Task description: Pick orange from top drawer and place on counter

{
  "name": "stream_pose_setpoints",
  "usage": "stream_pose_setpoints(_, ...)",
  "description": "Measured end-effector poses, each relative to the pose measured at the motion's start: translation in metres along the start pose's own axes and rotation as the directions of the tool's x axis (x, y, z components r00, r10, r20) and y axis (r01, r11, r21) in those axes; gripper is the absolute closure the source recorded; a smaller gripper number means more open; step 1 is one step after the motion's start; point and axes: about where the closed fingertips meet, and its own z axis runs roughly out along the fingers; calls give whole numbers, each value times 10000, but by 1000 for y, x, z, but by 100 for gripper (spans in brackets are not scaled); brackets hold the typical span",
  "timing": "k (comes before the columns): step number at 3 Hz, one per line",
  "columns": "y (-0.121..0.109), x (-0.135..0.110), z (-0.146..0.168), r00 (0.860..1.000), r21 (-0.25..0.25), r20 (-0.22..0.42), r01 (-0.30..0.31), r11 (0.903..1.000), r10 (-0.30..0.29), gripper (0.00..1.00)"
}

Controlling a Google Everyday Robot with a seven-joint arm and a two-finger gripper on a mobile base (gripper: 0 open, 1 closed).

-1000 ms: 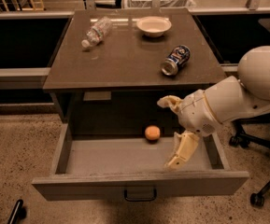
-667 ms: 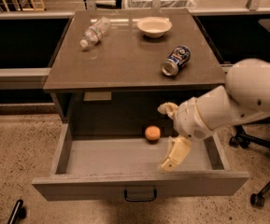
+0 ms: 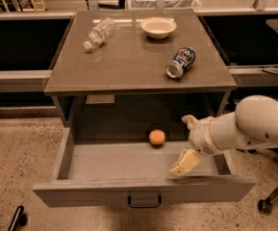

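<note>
The orange lies at the back middle of the open top drawer, whose front panel carries a dark bail handle. The grey-brown counter is above it. My gripper hangs over the drawer's right part, to the right of the orange and apart from it. It is open and empty, with one cream finger up near the back and the other finger low near the front panel. My white arm reaches in from the right.
On the counter lie a plastic bottle on its side at the back left, a white bowl at the back middle and a soda can on its side at the right. A chair caster stands on the floor at the right.
My gripper has sunk lower and come a little forward and right inside the drawer. The orange has not moved.
</note>
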Motion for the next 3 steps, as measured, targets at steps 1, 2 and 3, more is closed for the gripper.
stream_pose_setpoints(1, -32, 12, 31, 9993, 691, 262, -289, 9972, 271, 24)
stream_pose_setpoints(2, -51, 19, 55, 9972, 895, 580, -518, 9946, 467, 46)
stream_pose_setpoints(3, -67, 29, 76, 9940, 1069, 750, -876, 9904, 799, 47)
